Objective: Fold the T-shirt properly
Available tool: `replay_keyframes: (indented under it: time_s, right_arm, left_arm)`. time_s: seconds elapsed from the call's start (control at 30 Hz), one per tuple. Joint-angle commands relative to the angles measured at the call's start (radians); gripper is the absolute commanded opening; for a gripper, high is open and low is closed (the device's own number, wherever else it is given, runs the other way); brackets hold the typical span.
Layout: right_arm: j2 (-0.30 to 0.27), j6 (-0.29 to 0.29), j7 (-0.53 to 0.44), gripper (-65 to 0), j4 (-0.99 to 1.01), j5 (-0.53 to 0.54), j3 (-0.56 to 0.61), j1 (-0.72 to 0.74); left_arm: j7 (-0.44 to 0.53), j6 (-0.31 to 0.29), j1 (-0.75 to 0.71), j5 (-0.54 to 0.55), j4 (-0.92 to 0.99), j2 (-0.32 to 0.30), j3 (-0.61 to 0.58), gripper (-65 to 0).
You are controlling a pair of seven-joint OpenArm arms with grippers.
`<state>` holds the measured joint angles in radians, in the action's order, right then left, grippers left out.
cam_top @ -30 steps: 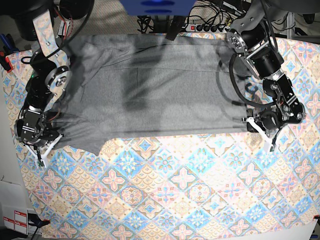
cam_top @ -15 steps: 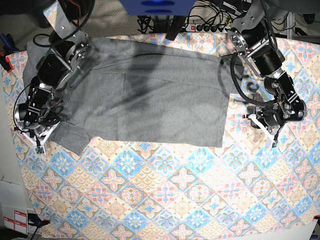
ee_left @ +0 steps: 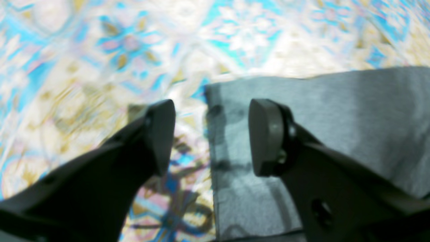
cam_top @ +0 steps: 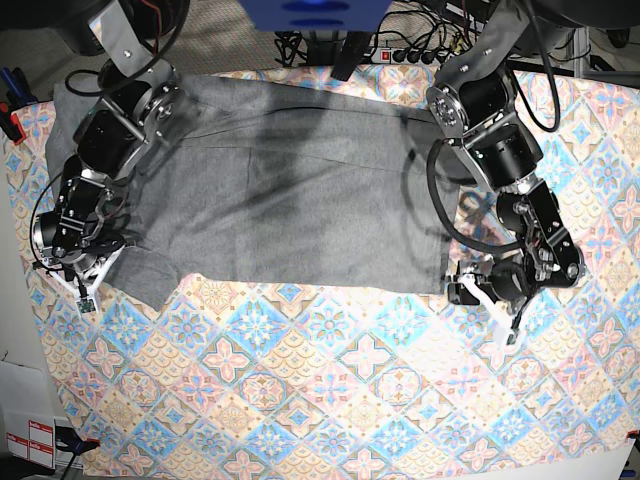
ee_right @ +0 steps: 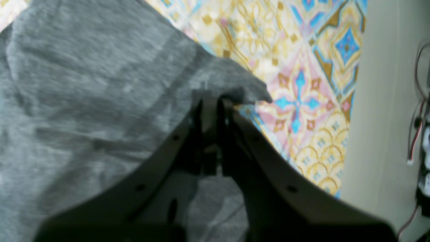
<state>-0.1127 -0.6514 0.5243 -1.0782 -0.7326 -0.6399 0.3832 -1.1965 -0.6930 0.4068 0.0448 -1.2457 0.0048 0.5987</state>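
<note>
Blurring softens both wrist views, and arm links hide parts of the T-shirt [cam_top: 290, 190] along its left and right edges in the base view. One T-shirt lies across the upper tabletop on one patterned tablecloth [cam_top: 350, 390]. Two pincers show: the left pincer [ee_left: 211, 136] stands wide over the shirt's corner, gripping nothing; the right pincer [ee_right: 211, 101] is pinched onto a sleeve edge. Bare cloth fills the lower frame.

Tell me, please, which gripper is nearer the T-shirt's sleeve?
Right. The right gripper pinches the sleeve; the left gripper hovers open over the T-shirt's opposite hem corner.
</note>
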Motion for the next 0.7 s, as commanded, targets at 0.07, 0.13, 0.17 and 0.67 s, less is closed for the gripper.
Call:
replay_keyframes:
  time_s: [0.07,0.13,0.17,0.67]
  right_arm:
    - [-0.014,0.005,-0.016,-63.7,-0.017,0.008,0.002,0.026]
    - [-0.014,0.005,-0.016,-63.7,-0.017,0.006,0.004,0.026]
    - [-0.014,0.005,-0.016,-63.6,-0.017,0.006,0.004,0.026]
    - [-0.014,0.005,-0.016,-63.6,-0.017,0.006,0.004,0.023]
  left_arm:
    - [0.027,-0.005,0.024,0.013,0.048,0.005,-0.004,-28.1]
    - [0.073,-0.005,0.047,0.014,0.145,0.001,-0.004,-28.1]
    - [0.097,-0.005,0.059,0.014,0.206,-0.002,-0.004,-28.1]
    - [0.283,-0.005,0.109,0.017,0.493,-0.039,-0.003,-29.3]
